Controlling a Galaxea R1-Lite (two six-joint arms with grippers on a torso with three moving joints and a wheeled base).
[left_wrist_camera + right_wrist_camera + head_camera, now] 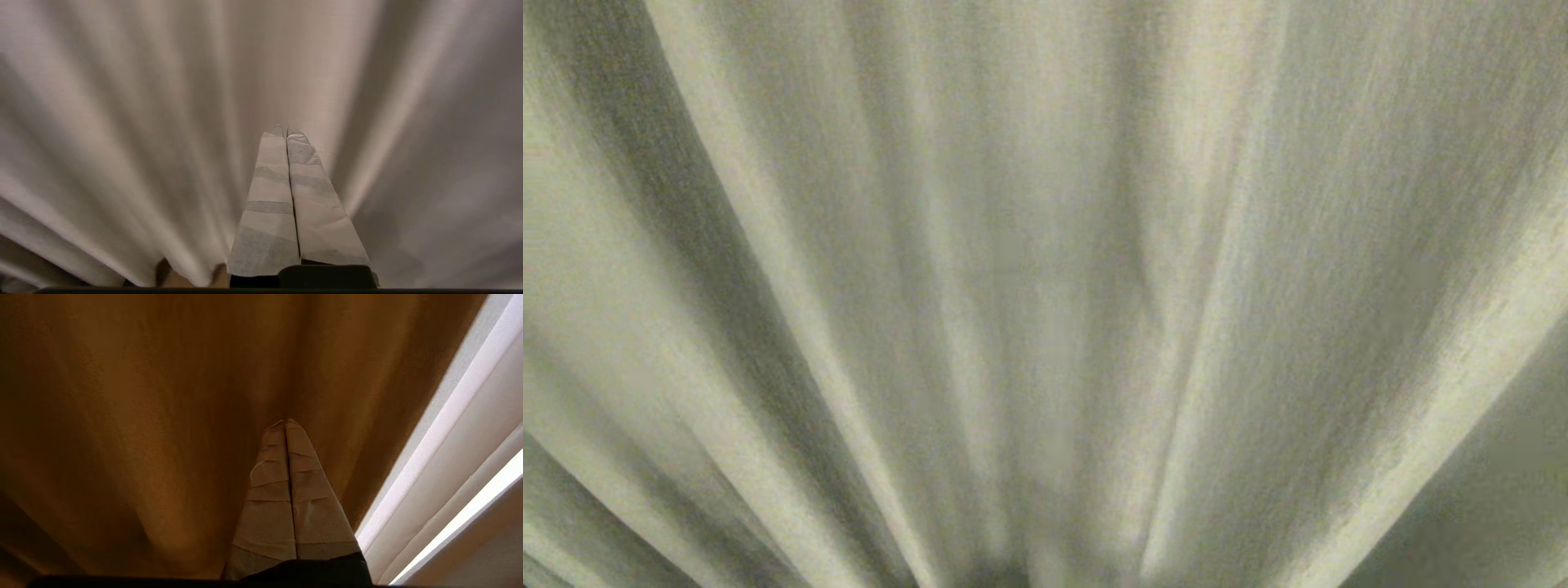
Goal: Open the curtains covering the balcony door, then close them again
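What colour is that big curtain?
Plain beige-grey, hanging in pleats; the curtain shows best in the head view.

Pleated curtains (1045, 269) block everything ahead; beside the right gripper (286, 422), a bright gap

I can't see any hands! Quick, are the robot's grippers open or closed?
Left gripper: closed, empty, by the pleated beige-grey woven curtain.
Right gripper: closed, empty.
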